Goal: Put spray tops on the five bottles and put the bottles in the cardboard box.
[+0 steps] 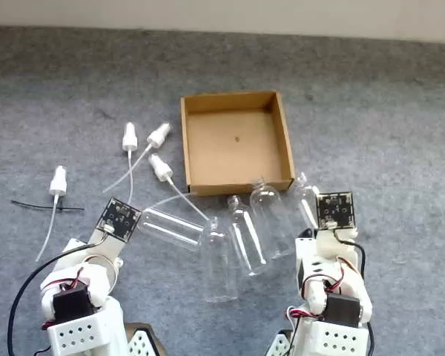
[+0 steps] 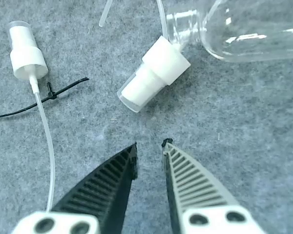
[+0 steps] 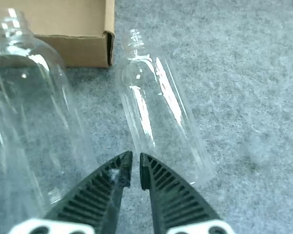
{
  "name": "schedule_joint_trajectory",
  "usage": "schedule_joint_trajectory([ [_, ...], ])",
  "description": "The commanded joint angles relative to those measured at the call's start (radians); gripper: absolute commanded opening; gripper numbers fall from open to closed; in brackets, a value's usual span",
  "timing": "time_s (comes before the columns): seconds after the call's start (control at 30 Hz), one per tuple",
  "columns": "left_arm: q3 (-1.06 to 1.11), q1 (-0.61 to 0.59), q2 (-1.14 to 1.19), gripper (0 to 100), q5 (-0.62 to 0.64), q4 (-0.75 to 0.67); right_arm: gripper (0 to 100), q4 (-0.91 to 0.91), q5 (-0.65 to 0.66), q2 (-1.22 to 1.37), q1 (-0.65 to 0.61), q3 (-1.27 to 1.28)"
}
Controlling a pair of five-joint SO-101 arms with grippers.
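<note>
Judging by the layout, no step is finished yet. Near the grey counter's [image 1: 400, 111] front edge, the left tool [image 2: 149, 146] is slightly parted and empty. A white plastic spray top [image 2: 154, 75] lies just beyond its tips, beside a clear plastic bottle [image 2: 244, 29]. The right tool [image 3: 136, 161] is nearly clenched and empty, with a second clear bottle [image 3: 158, 107] just ahead. All five bottles [image 1: 246, 237] lie uncapped. Toward the far edge, the brown cardboard box [image 1: 285, 141] holds nothing.
</note>
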Motion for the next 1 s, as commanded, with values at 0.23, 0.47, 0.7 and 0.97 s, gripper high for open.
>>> schedule_joint_trajectory([
  [0.23, 0.021, -0.012, 0.007, 9, -0.009, -0.003, 1.3, 0.004, 0.006, -0.002, -0.004, 0.142],
  [0.47, 0.021, -0.012, 0.007, 9, -0.009, -0.003, 1.3, 0.076, 0.184, -0.002, -0.001, 0.136],
  [0.7, 0.021, -0.012, 0.008, 9, -0.009, -0.003, 1.5, 0.157, 0.236, 0.008, 0.076, -0.021],
  [0.97, 0.021, -0.012, 0.010, 9, -0.009, -0.003, 15.2, 0.173, 0.233, 0.237, 0.128, -0.452],
])
